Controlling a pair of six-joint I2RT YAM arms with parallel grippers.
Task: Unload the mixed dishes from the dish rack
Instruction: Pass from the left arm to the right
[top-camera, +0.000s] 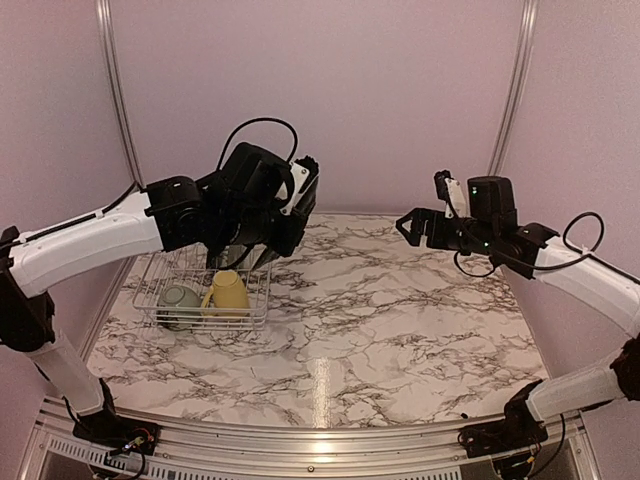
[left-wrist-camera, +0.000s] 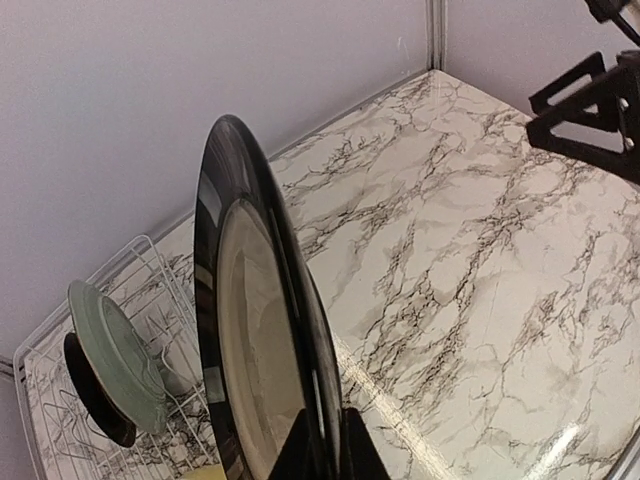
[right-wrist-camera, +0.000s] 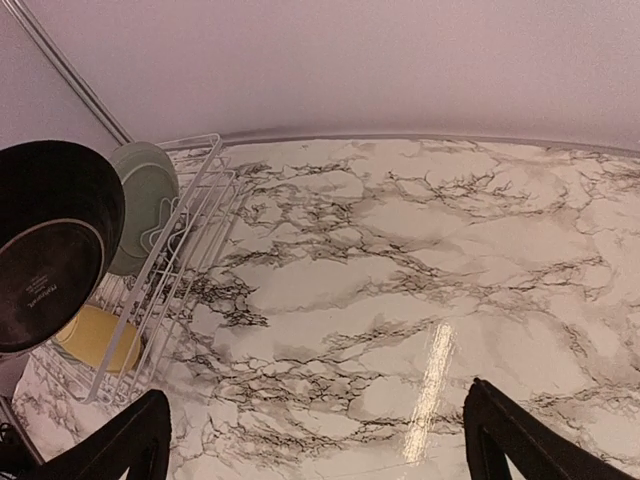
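Observation:
My left gripper (top-camera: 268, 235) is shut on a dark-rimmed plate with a cream centre (left-wrist-camera: 250, 340) and holds it upright, on edge, above the white wire dish rack (top-camera: 160, 285). In the left wrist view its fingers (left-wrist-camera: 355, 455) pinch the plate's rim at the bottom. Two more plates stand in the rack's slots: a pale one (left-wrist-camera: 115, 355) and a dark-rimmed one (left-wrist-camera: 95, 395) behind it. A pale yellow mug (top-camera: 230, 292) and a small pale-green bowl (top-camera: 180, 300) lie in the rack's near part. My right gripper (top-camera: 412, 225) is open and empty, high over the right side of the table.
The marble tabletop (top-camera: 400, 320) stretches right of the rack. A pale back wall with two metal posts (top-camera: 115, 80) closes the far side. The rack's long side (right-wrist-camera: 190, 240) runs along the left in the right wrist view.

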